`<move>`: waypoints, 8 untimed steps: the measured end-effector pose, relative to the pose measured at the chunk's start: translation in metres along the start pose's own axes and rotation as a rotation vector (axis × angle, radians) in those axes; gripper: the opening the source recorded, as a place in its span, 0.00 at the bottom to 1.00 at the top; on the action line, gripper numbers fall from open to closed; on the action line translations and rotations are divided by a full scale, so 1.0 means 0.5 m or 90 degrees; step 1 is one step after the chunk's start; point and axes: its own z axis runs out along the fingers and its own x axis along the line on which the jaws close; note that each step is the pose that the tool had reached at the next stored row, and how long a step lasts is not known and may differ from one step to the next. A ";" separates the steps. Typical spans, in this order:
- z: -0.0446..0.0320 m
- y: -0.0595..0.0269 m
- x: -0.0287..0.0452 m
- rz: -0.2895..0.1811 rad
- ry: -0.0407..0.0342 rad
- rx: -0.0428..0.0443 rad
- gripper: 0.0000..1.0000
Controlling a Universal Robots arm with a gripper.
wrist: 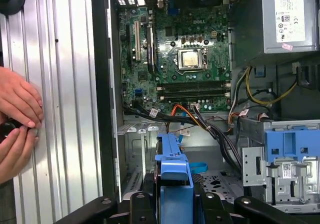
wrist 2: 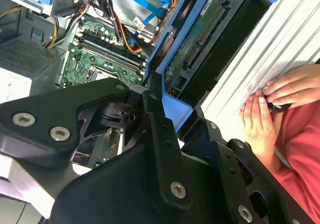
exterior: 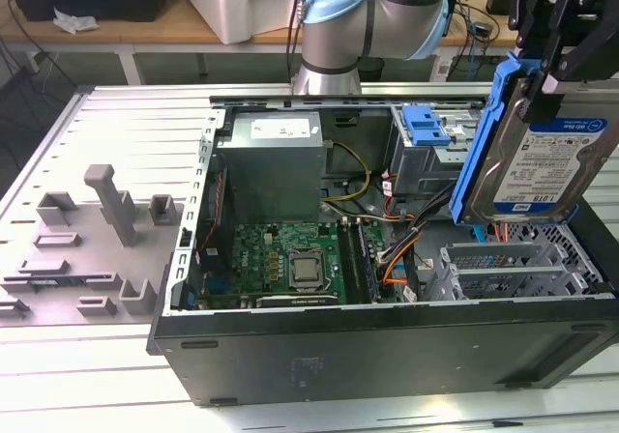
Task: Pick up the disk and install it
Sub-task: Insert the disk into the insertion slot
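The disk (exterior: 553, 160) is a silver drive with a blue-and-white label in a blue carrier frame. It hangs upright and slightly tilted over the open computer case (exterior: 387, 346), at the exterior view's right. My black gripper (exterior: 548, 73) is shut on its upper end. In the second wrist view the gripper (wrist 2: 162, 101) clamps the blue frame of the disk (wrist 2: 197, 44), whose circuit-board side shows. In the first wrist view the disk (wrist: 174, 176) is edge-on between the fingers, above the case floor beside the drive cage (wrist: 280, 169).
Inside the case are the motherboard (exterior: 290, 259), the grey power-supply box (exterior: 269, 167), bundled cables (exterior: 406, 235) and a light-blue clip (exterior: 426, 124) on the cage. A grey fixture plate (exterior: 87, 240) lies at the exterior view's left. A person's hands (wrist: 17, 116) rest on the ribbed table beside the case.
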 end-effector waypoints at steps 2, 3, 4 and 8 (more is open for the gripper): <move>0.000 0.000 0.001 -0.009 -0.0103 -0.0002 0.36; 0.000 0.000 0.001 -0.010 -0.0103 -0.0003 0.36; 0.000 0.000 0.001 -0.013 -0.0104 -0.0004 0.36; 0.000 0.000 0.003 -0.020 -0.0104 -0.0012 0.36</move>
